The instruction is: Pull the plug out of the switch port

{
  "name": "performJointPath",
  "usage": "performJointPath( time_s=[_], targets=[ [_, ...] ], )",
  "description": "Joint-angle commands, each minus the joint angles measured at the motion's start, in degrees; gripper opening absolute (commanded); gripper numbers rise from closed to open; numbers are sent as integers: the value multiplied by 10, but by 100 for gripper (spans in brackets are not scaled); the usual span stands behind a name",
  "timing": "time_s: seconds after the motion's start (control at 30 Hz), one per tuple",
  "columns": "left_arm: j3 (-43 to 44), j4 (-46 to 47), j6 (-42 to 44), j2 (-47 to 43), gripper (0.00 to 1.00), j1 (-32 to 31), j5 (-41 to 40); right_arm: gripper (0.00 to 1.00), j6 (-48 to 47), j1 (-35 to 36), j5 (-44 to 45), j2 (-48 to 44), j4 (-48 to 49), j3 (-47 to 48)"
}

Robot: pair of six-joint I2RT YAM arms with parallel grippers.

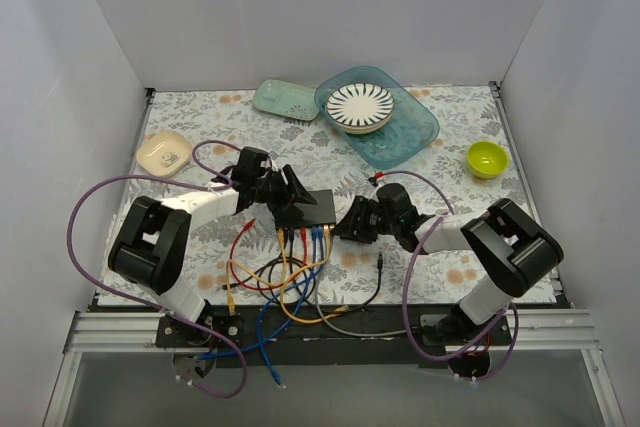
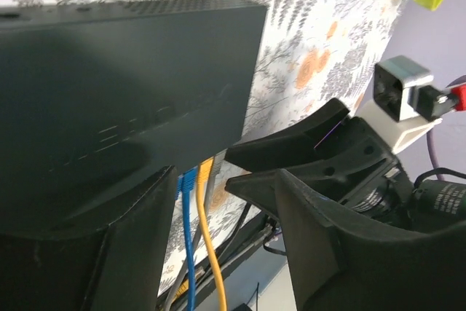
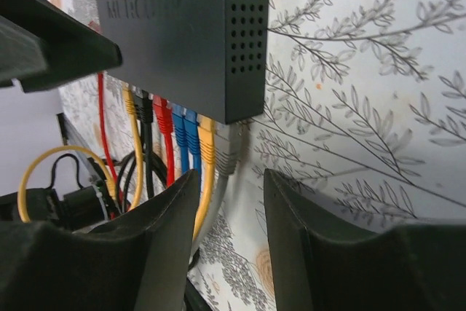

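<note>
Seven plugs (image 3: 182,118) are sitting in the sockets along the near edge of the switch (image 1: 318,205), which is lying flat at the middle of the floral table cover (image 1: 460,147). From left to right in the right wrist view, they are showing as yellow, black, red, two blue, yellow and grey. The grey plug (image 3: 230,147), at the end of the row by the switch's corner, is lying in line with the gap of the right gripper (image 3: 231,180). That gripper's jaws are standing a little apart just short of the plug, with nothing between them. The left gripper (image 2: 222,187) is reaching in at the switch's other end with its jaws partly open. One finger (image 2: 95,253) is above the box's edge, and a blue and a yellow lead are running down through the gap. The loose cables (image 1: 285,287) are trailing in a tangle toward the arm bases. Well behind the switch, a striped plate (image 1: 361,107) is resting in a blue tray (image 1: 415,137), with a green bowl (image 1: 487,158) to its right.
</note>
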Motion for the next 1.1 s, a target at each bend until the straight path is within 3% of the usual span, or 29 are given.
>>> performJointPath(
  time_s=[0.0,0.3,0.63,1.07],
  targets=[
    [-19,-19,3,-2,55,1,11,50,43,-1,-24,45,104,19],
    [-9,-37,25,11,56,1,17,46,68,-1,-7,85,125,32],
    [-3,-42,32,28,55,1,26,36,89,-4,44,88,105,37],
    [-16,-32,32,22,55,1,30,33,129,-13,57,100,119,39]
  ],
)
